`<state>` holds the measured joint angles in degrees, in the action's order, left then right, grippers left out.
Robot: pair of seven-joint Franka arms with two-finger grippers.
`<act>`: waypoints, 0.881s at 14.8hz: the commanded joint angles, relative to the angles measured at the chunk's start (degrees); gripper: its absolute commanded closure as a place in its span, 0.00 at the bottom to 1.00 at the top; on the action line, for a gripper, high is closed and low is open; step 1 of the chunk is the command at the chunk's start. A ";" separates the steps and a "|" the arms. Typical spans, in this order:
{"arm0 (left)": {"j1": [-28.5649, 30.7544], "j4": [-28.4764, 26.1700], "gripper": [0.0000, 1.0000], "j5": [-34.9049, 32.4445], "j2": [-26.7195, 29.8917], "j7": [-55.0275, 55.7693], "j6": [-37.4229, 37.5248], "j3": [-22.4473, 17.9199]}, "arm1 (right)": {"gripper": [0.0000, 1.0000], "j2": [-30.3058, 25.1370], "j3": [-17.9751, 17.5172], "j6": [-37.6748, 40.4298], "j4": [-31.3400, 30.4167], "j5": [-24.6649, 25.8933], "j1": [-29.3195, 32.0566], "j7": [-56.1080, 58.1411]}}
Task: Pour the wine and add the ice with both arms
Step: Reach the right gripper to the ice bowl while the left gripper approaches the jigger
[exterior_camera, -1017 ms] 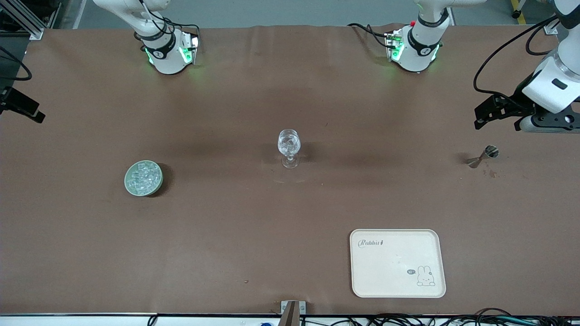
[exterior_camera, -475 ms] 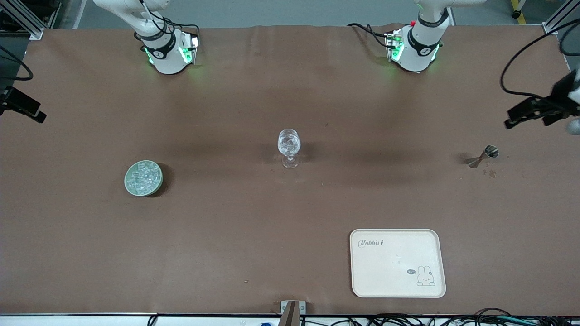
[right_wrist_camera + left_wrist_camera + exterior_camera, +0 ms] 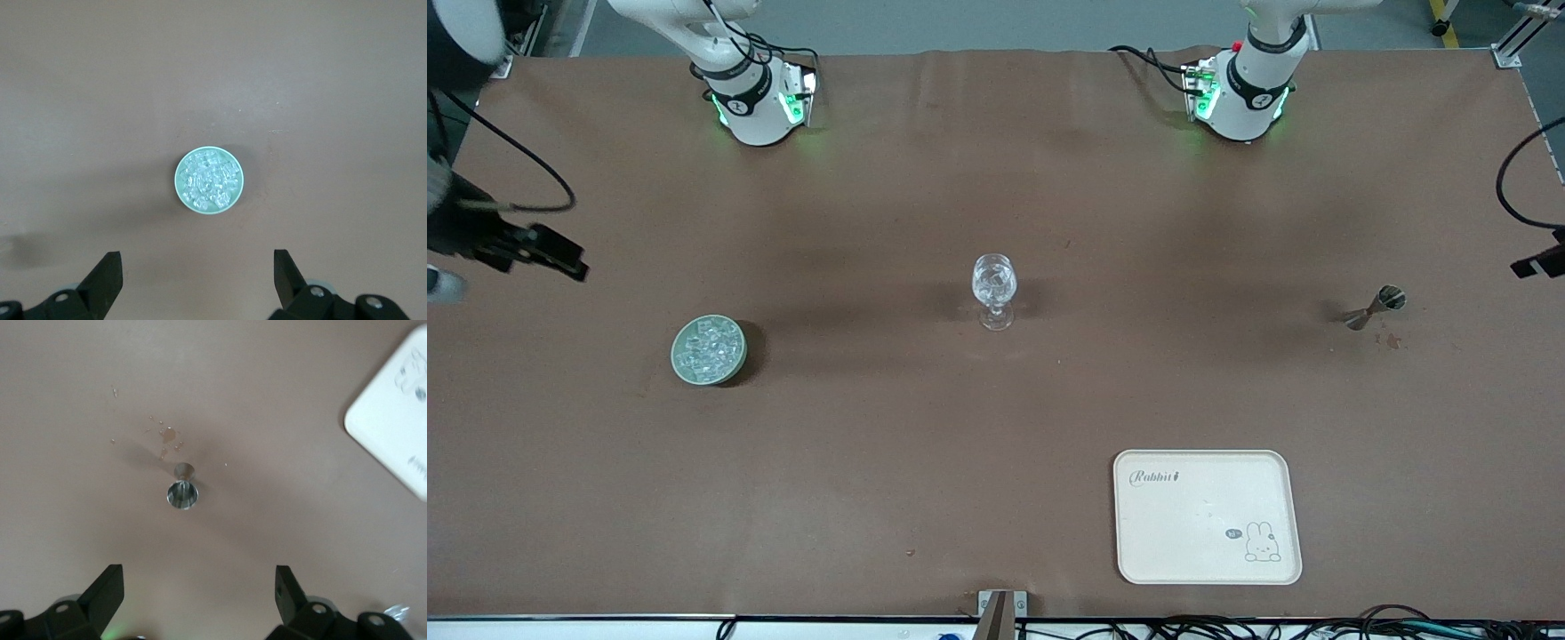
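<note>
A tiny shiny stemmed cup (image 3: pixel 1376 305) (image 3: pixel 182 490) sits near the left arm's end of the table; no wine shows in it. Small wet drops (image 3: pixel 168 435) lie on the cloth beside it. Ice cubes (image 3: pixel 709 347) (image 3: pixel 209 180) fill a pale green round dish (image 3: pixel 679 369) toward the right arm's end. A taller clear goblet (image 3: pixel 993 293) stands mid-table with glinting pieces in its bowl. My left gripper (image 3: pixel 1534 265) (image 3: pixel 199 577) hangs open and empty over the table's edge, high above the cup. My right gripper (image 3: pixel 569 265) (image 3: pixel 197 261) is open and empty, high above the table beside the dish.
A cream tray with a rabbit drawing (image 3: pixel 1207 516) (image 3: pixel 393 433) lies near the front camera's edge, toward the left arm's end. Brown cloth (image 3: pixel 925 444) covers the whole table. Both arm bases (image 3: pixel 756 107) (image 3: pixel 1240 98) stand along the edge farthest from the front camera.
The left arm has swung away from the cup, out to the table's end. The right gripper has come in from its end of the table toward the dish of ice. Both stayed open.
</note>
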<state>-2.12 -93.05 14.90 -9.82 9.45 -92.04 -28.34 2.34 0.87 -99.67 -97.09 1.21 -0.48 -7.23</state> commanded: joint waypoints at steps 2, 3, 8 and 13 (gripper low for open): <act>-0.08 4.19 0.00 10.83 -9.59 1.88 1.95 -9.18 | 0.00 0.73 0.18 -16.74 -15.90 0.20 0.21 -0.25; 0.18 4.01 0.00 12.76 -11.35 2.32 2.56 -10.50 | 0.00 2.56 0.27 -21.13 -18.46 0.20 0.30 -0.25; 0.80 3.93 0.00 22.52 -20.66 3.03 7.31 -15.96 | 0.00 11.18 0.36 -36.62 -25.15 0.20 0.56 -0.25; 4.22 3.84 0.00 31.66 -29.37 3.12 7.76 -16.58 | 0.01 14.09 0.36 -44.47 -29.47 0.29 0.65 -0.07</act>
<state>0.81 -91.43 42.94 -35.27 11.60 -86.27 -44.04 17.06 1.43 -143.23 -125.33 1.24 -0.28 -7.22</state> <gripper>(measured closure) 0.000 0.000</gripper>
